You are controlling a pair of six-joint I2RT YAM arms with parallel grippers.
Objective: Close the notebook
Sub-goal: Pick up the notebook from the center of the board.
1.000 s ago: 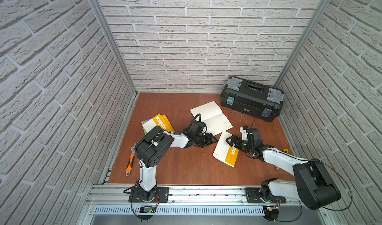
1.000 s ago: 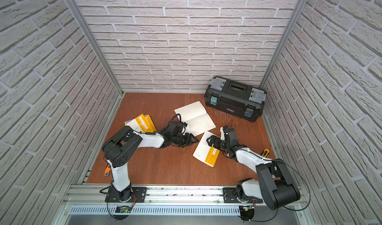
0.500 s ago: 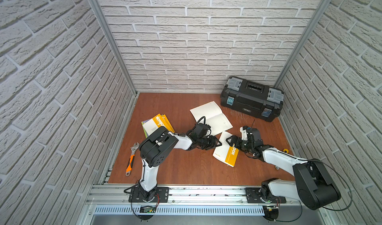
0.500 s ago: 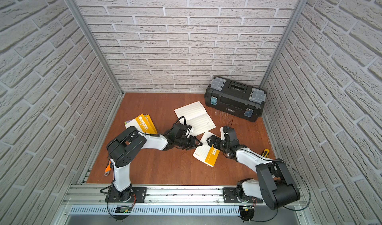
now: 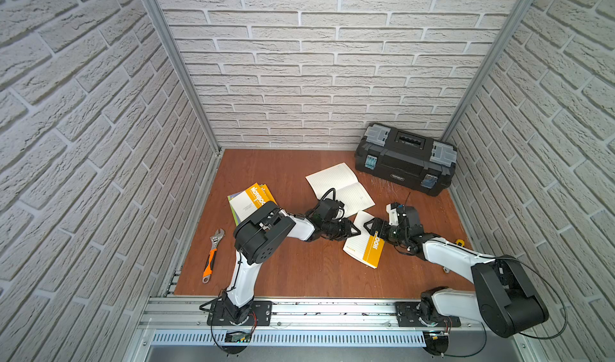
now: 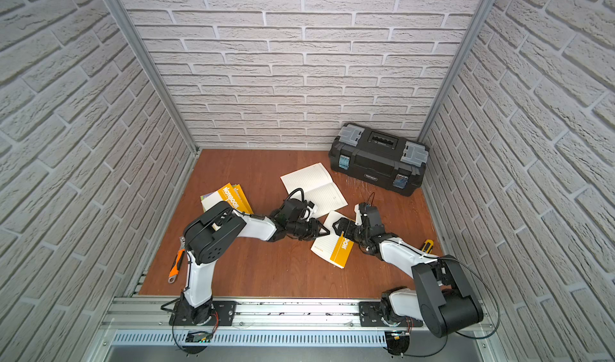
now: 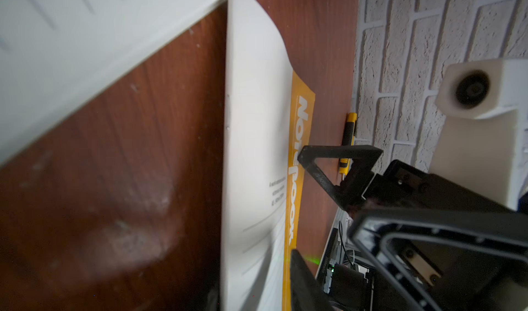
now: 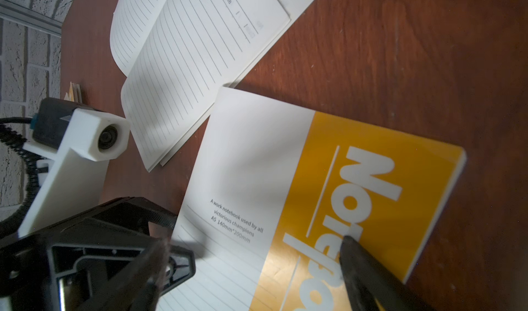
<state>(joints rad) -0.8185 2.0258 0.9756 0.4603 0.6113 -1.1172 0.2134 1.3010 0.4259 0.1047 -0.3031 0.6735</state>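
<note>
I see the notebook (image 5: 364, 249) lying closed on the desk (image 5: 299, 270), yellow cover up, in front of the toolbox (image 5: 404, 164) and apart from it. An open notebook (image 5: 339, 187) lies nearer the toolbox. My right end effector (image 5: 372, 232) stands open, one fingertip (image 8: 347, 242) on the cover. My left end effector (image 5: 355, 232) sits at the notebook's white edge. It is partly open and not gripping; I cannot tell whether it is closing.

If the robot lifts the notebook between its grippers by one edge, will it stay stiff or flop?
Probably flop: the notebook looks thin, and its cover bows in the left wrist view. Pushed, it would likely slide on the smooth wooden table rather than roll or tip.
</note>
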